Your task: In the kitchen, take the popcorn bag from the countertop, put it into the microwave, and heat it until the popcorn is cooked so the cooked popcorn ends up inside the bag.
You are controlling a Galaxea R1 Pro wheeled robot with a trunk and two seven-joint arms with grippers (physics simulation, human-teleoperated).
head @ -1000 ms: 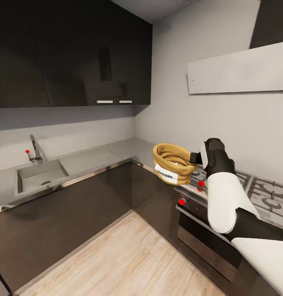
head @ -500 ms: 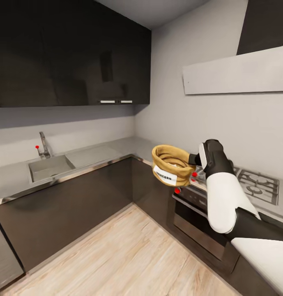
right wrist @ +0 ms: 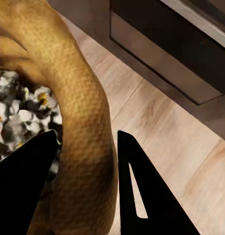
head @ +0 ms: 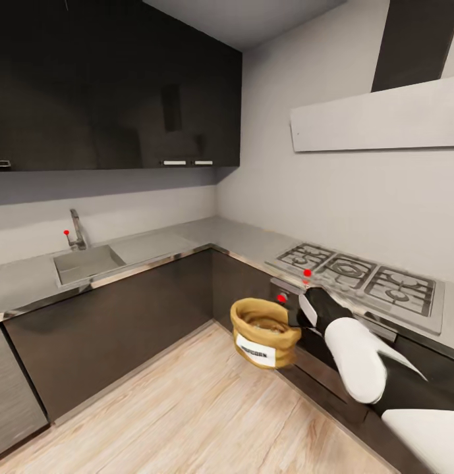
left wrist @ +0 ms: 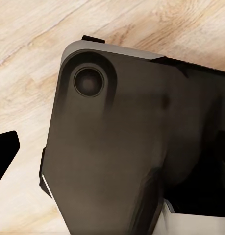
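The right end effector pinches the rolled rim of the popcorn bag, held above the floor at the oven's nine o'clock; whether the left end effector is spread, I cannot tell.

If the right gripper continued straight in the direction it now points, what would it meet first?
The right gripper is already closed on the rim of the popcorn bag, one finger inside, one outside. Beyond the bag, its line seems to meet the wooden floor in front of the oven; depth is uncertain.
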